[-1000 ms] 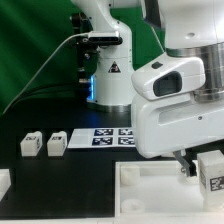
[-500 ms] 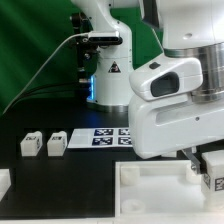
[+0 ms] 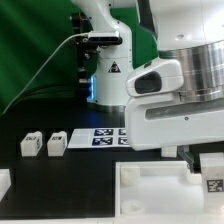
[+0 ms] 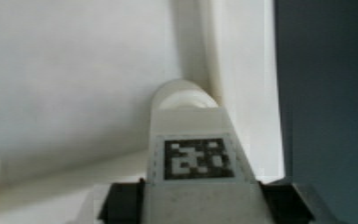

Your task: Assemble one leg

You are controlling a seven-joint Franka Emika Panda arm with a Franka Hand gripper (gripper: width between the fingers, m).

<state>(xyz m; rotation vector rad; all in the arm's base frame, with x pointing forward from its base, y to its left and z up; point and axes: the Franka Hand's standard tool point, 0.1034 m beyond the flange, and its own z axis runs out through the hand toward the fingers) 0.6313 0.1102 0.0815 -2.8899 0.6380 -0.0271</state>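
Note:
My gripper (image 4: 202, 200) is shut on a leg (image 4: 190, 130), a white block with a black-and-white tag. The dark fingers (image 4: 126, 203) press its two sides. In the exterior view the held leg (image 3: 212, 178) hangs low at the exterior view's right, just over the right corner of the large white tray-like part (image 3: 150, 188). In the wrist view the leg's rounded tip sits close to that part's raised rim (image 4: 202, 40). Whether they touch is not visible. Two more legs (image 3: 30, 143) (image 3: 55, 143) stand on the black table at the exterior view's left.
The marker board (image 3: 105, 137) lies flat behind the tray-like part. A further white part (image 3: 3, 183) shows at the left edge. The robot base (image 3: 108, 80) stands at the back before a green curtain. My arm's white body (image 3: 175, 100) hides the right side.
My hand has turned, and the leg with it, at nearly the same place and height over the tray-like part's right corner. The other parts have not moved.

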